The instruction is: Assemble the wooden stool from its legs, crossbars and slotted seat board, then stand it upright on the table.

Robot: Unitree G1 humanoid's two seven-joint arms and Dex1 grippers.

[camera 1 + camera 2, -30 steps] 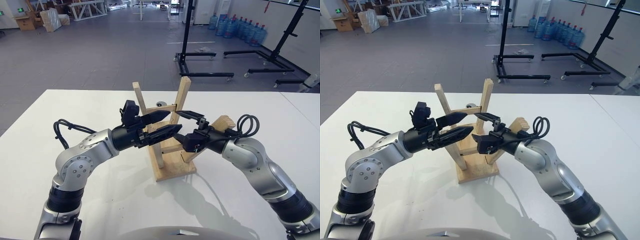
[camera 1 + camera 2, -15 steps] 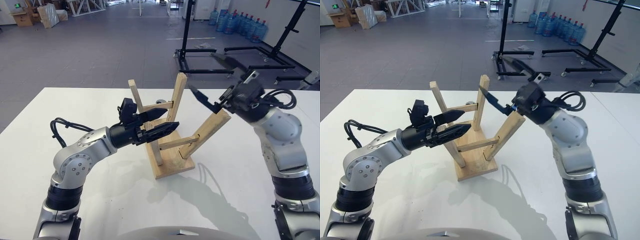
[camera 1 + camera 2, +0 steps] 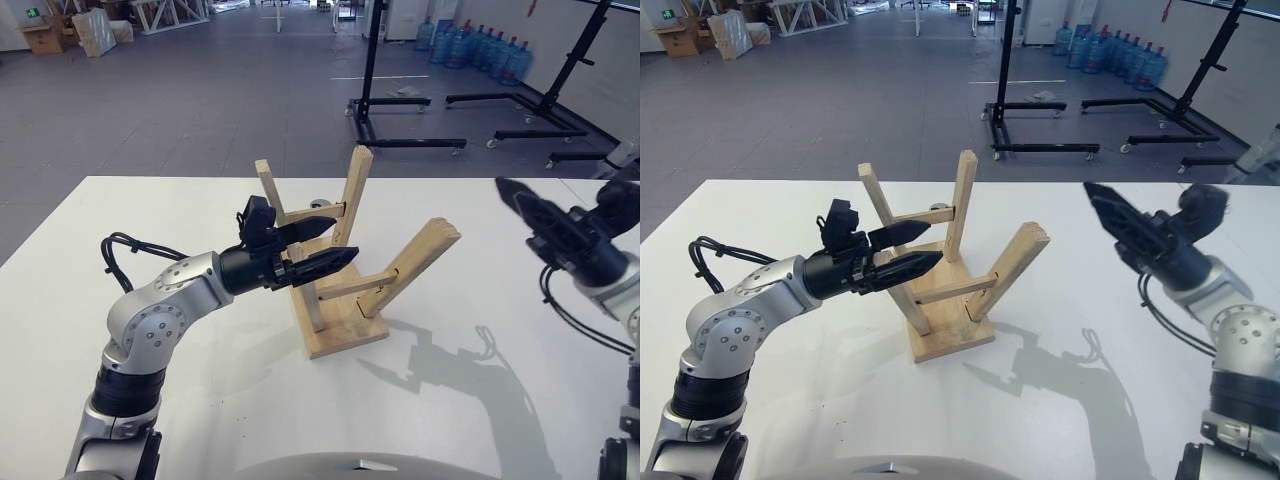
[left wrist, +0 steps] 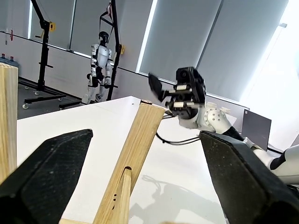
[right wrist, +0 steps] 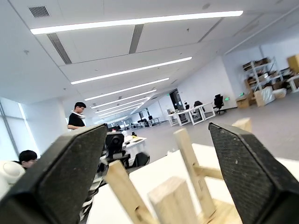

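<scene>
Stool [image 3: 340, 300] is sitting seat-down on table [image 3: 230, 400]; we're judging the flip upright is next. Left hand [image 3: 344, 238] is gaping empty beside legs [image 3: 357, 195], right hand [image 3: 510, 195] gaping empty well apart. We're needing leg grips to turn it.

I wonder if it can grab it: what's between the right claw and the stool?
Just bare white table between right claw and stool, as both eye views show.

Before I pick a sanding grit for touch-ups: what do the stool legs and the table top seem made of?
Stool legs: pale, bare-looking wood, probably unfinished; faint grain, matte square-cut ends. Table top: smooth uniform white, perhaps laminate or painted board; the look leaves that open.
</scene>
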